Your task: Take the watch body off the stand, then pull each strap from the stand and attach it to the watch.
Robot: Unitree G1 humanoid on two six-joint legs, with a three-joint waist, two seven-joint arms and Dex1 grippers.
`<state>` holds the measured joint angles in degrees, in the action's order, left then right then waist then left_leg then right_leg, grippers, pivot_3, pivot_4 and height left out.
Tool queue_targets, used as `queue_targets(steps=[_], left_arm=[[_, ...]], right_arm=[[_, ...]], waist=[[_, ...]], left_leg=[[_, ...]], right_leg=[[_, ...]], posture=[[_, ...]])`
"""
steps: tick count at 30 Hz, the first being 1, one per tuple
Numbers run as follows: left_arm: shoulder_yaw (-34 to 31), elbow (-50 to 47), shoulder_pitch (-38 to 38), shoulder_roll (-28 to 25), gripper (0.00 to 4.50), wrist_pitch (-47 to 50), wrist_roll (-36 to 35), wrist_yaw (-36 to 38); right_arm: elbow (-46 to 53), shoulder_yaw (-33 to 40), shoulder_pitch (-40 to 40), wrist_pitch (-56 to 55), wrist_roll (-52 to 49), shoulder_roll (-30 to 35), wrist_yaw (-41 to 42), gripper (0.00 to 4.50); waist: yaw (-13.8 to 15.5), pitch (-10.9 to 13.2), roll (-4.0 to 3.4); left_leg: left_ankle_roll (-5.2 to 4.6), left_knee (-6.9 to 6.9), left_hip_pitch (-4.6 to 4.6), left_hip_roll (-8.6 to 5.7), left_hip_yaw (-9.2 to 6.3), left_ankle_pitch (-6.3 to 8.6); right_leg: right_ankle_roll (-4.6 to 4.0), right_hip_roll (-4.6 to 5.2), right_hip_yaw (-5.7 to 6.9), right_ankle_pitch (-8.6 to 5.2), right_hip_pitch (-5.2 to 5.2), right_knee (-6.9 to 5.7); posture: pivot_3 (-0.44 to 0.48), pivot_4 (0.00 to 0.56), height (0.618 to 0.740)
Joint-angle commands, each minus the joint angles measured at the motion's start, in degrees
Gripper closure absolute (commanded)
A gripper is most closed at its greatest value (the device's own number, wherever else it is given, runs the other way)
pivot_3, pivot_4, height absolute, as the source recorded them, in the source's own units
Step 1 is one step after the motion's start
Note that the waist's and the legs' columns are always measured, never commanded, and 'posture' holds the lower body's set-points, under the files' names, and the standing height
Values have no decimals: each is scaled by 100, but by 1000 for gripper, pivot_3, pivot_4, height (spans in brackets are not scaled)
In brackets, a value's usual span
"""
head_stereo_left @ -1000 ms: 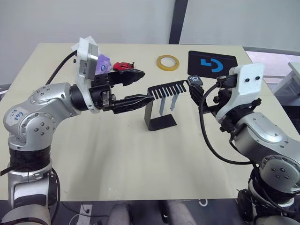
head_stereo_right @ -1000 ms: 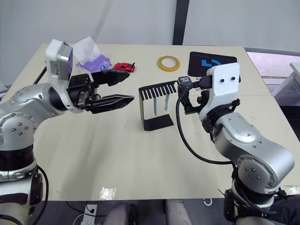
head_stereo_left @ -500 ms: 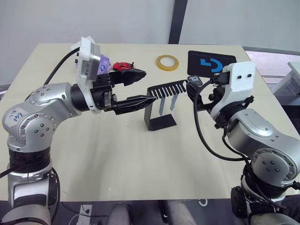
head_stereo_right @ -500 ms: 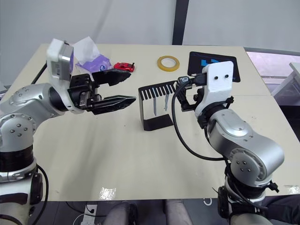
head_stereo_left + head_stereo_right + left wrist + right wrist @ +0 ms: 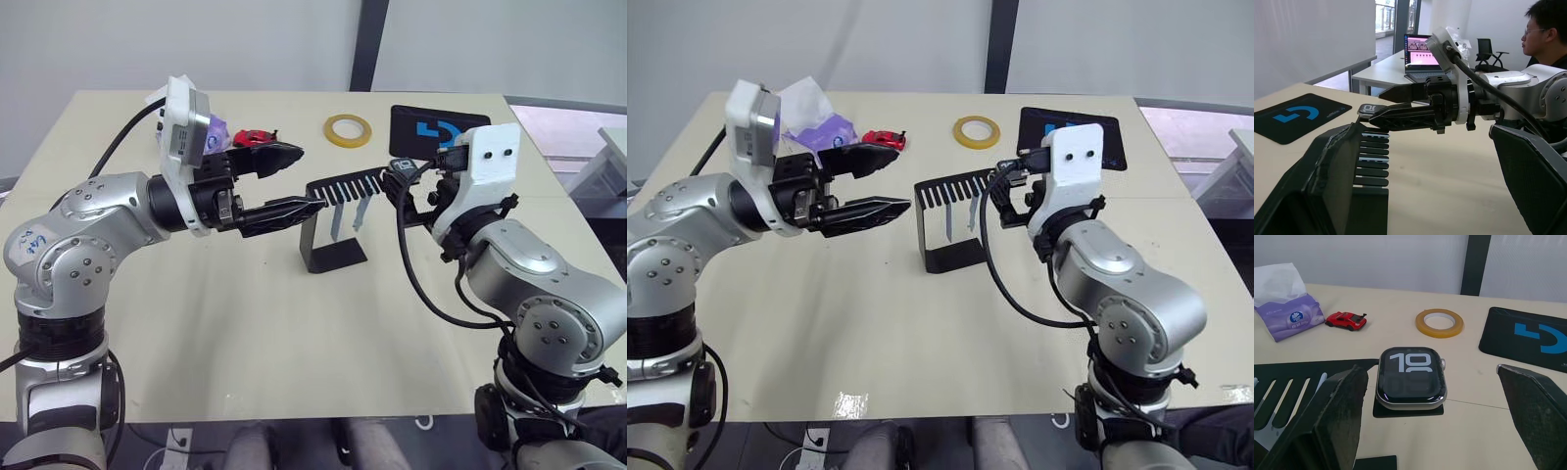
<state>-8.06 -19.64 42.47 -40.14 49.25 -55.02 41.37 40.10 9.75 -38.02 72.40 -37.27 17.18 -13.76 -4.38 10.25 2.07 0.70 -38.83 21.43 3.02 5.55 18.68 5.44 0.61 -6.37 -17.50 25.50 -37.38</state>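
The black stand [image 5: 331, 257] stands mid-table, its comb-slotted top plate [image 5: 348, 184] facing me. Two pale straps [image 5: 337, 221] hang from the slots. The watch body [image 5: 1410, 377], its screen showing "10", lies on the plate's right end [image 5: 402, 168]. My right gripper [image 5: 1431, 374] is open and level with the watch, with one finger [image 5: 1337, 416] on each side and neither touching it. My left gripper [image 5: 310, 178] is open at the plate's left end. Its lower fingertip [image 5: 315, 204] reaches the plate's edge, and I cannot tell if it touches.
At the back of the table lie a red toy car [image 5: 257, 138], a yellow tape roll [image 5: 350, 129], a black mouse pad [image 5: 431, 129] and a purple tissue pack [image 5: 813, 122]. A person [image 5: 1547, 29] sits beyond the table near a laptop [image 5: 1418, 51].
My right arm has shifted slightly left toward the stand, and its open fingers still flank the watch body. The left arm and the stand have stayed where they were.
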Motion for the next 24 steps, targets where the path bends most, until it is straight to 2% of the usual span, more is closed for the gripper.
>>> queue_targets(steps=[1,10,11,14,17,18,24], left_arm=[[-167,-199,107,-44,0,-72,-39,-19],[-180,-212,95,-28,0,-81,-45,-38],[-182,-211,96,-27,0,-82,-42,-39],[-184,-192,91,-44,0,-104,4,-35],[-202,-153,106,-67,0,-113,22,-26],[-201,-133,113,-70,0,-122,34,-18],[-183,-44,116,-66,0,-187,125,60]], right_arm=[[35,18,-116,-120,151,-47,106,17],[-112,-74,-174,-162,397,-222,280,17],[-123,-82,-182,-167,422,-254,295,255],[-126,-69,-189,-155,475,-340,325,1355],[-104,-54,-185,-47,452,-375,408,2696],[-94,-44,-180,-11,436,-395,430,2914],[4,-71,-163,42,489,-402,506,2914]], waist=[[-27,0,0],[-55,0,-1],[-55,0,-1],[-54,1,-1],[-50,1,-1],[-50,1,-1],[-58,1,-1]], left_leg=[[0,2,0,0,0,0],[1,7,1,3,0,-1],[1,7,1,3,0,-1],[2,9,1,3,-1,-1],[2,9,1,2,-1,-1],[2,9,1,2,-2,-1],[5,18,-1,3,-1,-3]], right_leg=[[0,1,0,0,0,1],[0,1,-1,0,1,4],[0,1,-1,0,1,5],[0,2,0,0,1,5],[0,2,1,0,1,5],[0,2,1,0,1,6],[-1,2,0,0,1,8]], posture=[[0,150,738],[0,150,738],[0,150,738],[0,150,738],[0,150,738],[0,150,738],[0,150,738]])
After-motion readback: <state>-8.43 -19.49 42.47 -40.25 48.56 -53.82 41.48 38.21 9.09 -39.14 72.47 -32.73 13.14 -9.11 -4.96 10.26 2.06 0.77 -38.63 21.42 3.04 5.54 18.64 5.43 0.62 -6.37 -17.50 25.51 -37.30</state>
